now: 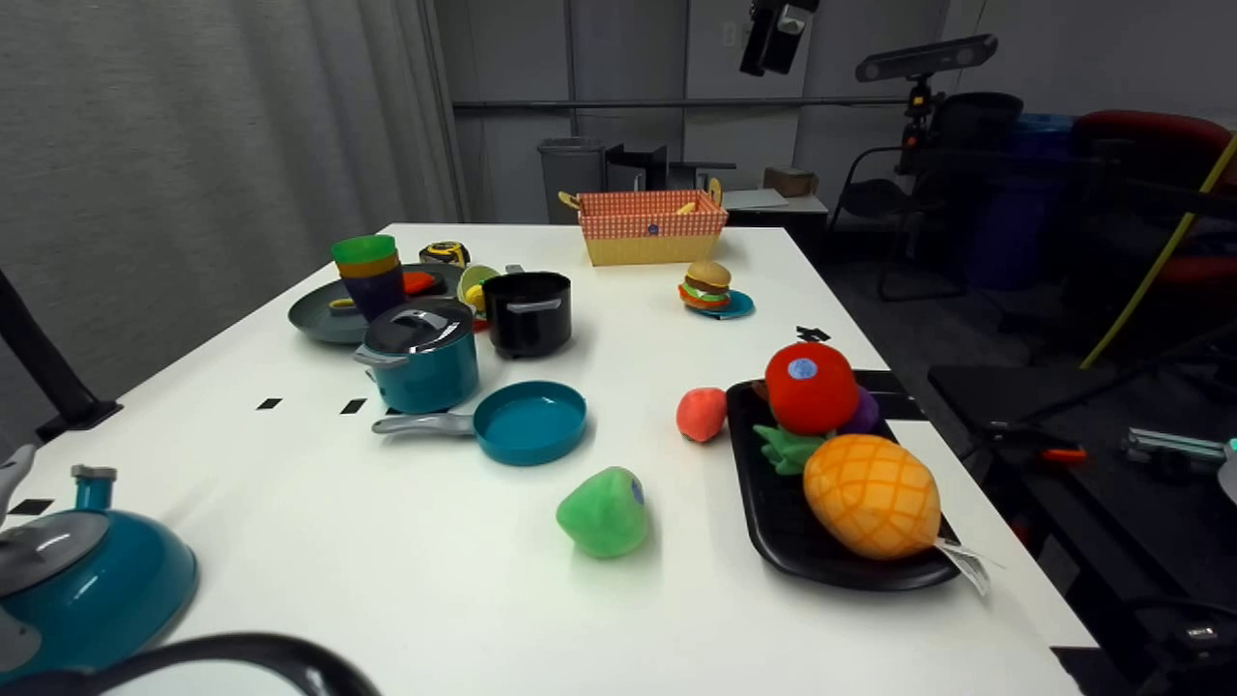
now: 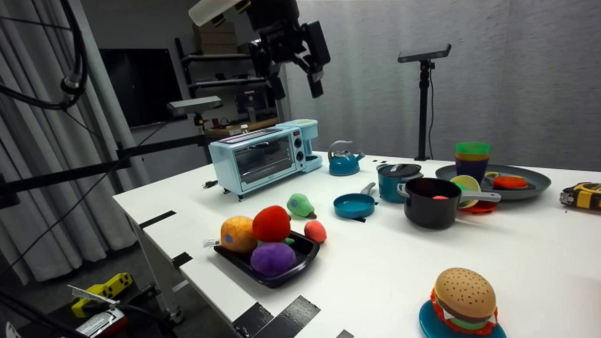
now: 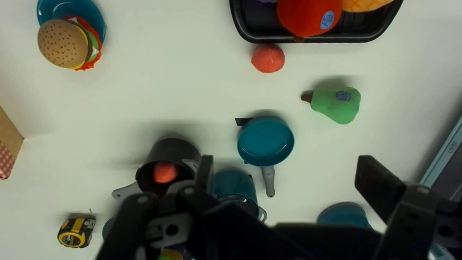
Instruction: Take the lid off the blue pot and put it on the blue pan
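Fingers (image 3: 377, 186) were black, blocky, spread wide; gripper (image 2: 297, 89) hung above the white table (image 2: 375, 263). Lid (image 2: 400, 171), round, dark and glossy with a small grip on top, sat on the blue pot (image 1: 430, 380), a smooth teal cylinder with grey side handles, in both exterior views. Wrist view, clock centred on the blue pan (image 3: 266, 141): pan was shallow, shiny inside, thin-rimmed, slim grey handle pointing to 6. Blue pot stood just beside at 7, lid mostly hidden behind the gripper. Black pot (image 3: 173, 148) at 9 held a reddish ball (image 3: 165, 172); fingertip covered part of the gap between pots. Soft green pear (image 3: 335, 104) lay at 2; round red toy (image 3: 267, 59) at 12, just beside the black tray (image 3: 357, 38), whose rounded lip showed at 1. Longest stretch of white tabletop ran toward the toy burger (image 3: 63, 43) at 10; shorter one ran toward 3, up to the pale-blue toaster oven (image 3: 442, 159).
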`<state>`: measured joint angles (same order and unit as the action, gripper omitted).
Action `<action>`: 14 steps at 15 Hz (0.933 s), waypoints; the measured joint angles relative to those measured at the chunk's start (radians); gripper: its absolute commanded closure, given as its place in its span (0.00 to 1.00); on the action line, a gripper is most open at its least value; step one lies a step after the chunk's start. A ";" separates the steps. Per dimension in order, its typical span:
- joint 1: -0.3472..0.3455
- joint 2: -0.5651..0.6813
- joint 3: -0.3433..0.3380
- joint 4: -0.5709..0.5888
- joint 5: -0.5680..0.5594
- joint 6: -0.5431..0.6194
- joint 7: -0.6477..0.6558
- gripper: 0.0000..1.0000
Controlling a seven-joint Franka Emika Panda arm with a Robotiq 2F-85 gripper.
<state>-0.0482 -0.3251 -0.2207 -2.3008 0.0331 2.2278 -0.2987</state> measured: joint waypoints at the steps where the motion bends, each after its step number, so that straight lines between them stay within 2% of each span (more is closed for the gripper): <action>1: 0.000 0.000 0.001 0.000 0.000 0.000 0.001 0.00; 6: -0.003 0.000 0.007 -0.002 0.000 0.011 0.053 0.00; 14: -0.020 0.015 0.031 -0.012 0.005 0.103 0.130 0.00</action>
<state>-0.0678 -0.3098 -0.1896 -2.3127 0.0382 2.3312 -0.1690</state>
